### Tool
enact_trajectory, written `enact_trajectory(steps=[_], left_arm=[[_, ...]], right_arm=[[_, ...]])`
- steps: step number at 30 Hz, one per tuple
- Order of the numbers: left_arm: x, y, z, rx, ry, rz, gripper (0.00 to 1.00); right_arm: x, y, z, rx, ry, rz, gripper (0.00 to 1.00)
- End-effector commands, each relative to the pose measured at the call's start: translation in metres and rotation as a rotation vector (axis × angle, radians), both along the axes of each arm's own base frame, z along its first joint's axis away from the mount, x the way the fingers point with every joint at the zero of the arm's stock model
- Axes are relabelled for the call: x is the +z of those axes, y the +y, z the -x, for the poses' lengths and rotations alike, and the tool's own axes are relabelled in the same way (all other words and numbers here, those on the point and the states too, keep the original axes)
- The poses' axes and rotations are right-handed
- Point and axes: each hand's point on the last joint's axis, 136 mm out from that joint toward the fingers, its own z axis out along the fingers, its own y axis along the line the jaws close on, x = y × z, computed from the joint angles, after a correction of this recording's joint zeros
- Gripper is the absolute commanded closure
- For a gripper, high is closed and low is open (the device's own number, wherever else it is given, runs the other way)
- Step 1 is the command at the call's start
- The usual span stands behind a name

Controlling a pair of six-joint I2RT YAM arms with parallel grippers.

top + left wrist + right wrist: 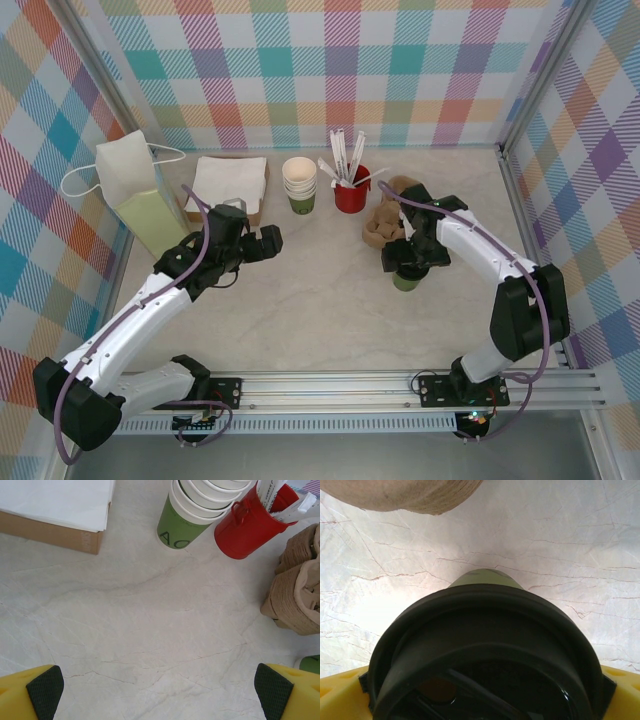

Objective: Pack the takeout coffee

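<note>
The takeout coffee [406, 281] stands upright on the marble table, right of centre, with its green base showing below my right gripper [405, 262]. From the right wrist, its round black lid [485, 650] sits between the two yellow fingers. The right gripper [485, 680] is open, one finger on each side of the lid at the frame edges. My left gripper [270, 243] hovers left of centre. In its own view the left gripper [160, 690] is open over bare table, holding nothing.
A white and pale-green paper bag [135, 185] stands at the back left beside a box of napkins [232, 183]. The back row holds stacked lidless cups [299, 183], a red cup of stirrers [351, 190] and brown pulp carriers [385, 225]. Metal frame rails edge the table.
</note>
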Motion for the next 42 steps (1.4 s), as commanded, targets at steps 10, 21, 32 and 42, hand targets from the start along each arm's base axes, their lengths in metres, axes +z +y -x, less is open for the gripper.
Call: enact_trajectory(steps=[10,21,32,42], left_arm=[[0.016,0.004,-0.003,0.017,-0.034,0.019,0.00],[0.039,0.012,-0.009,0.020,-0.044,0.017,0.00],[0.104,0.057,-0.034,0.052,-0.084,-0.071,0.00],[0.154,0.135,-0.077,0.168,-0.109,-0.151,0.00]], right_arm=[[0.037,0.000,-0.006,0.015,-0.064,-0.022,0.00],[0.086,-0.002,-0.018,-0.005,-0.247,-0.057,0.00],[0.123,0.018,-0.017,0.001,-0.436,-0.303,0.00],[0.119,0.020,-0.015,0.000,-0.429,-0.325,0.00]])
